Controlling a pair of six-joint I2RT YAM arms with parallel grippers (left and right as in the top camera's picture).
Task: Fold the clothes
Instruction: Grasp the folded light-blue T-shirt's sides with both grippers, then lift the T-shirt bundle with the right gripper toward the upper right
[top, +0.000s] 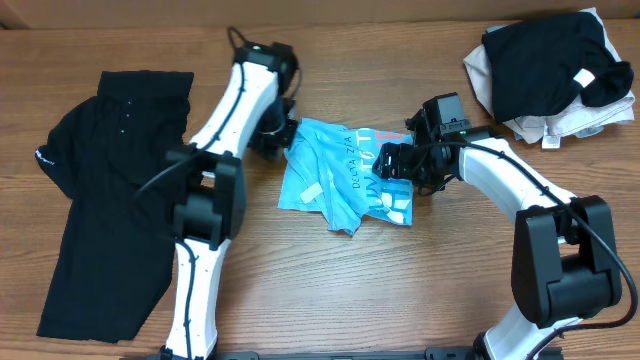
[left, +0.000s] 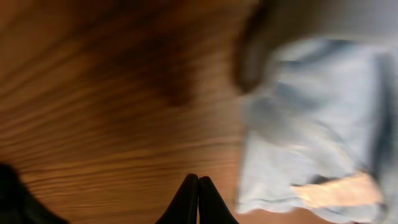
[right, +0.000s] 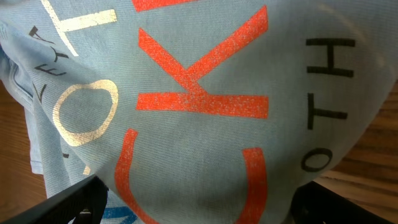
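A wooden table is seen from overhead. On its left side a black garment is spread flat, and at the far right corner a pile of black and white clothes is heaped. The light blue T-shirt is found at the table's centre, between the two arms, crumpled and partly folded over itself. Its long axis is laid roughly across the table, dropping a little from the far left corner to the near right one. Its printed lettering is turned sideways, running from the near edge towards the far edge.

The left gripper is placed at the shirt's far left corner and the right gripper over its right edge. Only the wrist views settle how the fingers stand. In the blurred left wrist view, the left fingertips are pressed together over bare wood, with no cloth seen between them and the shirt just beside them. In the right wrist view, the right fingers are spread wide at either side of the cloth, and large orange, pale and black letters are shown close up.

A small white tag is seen on the shirt from overhead.
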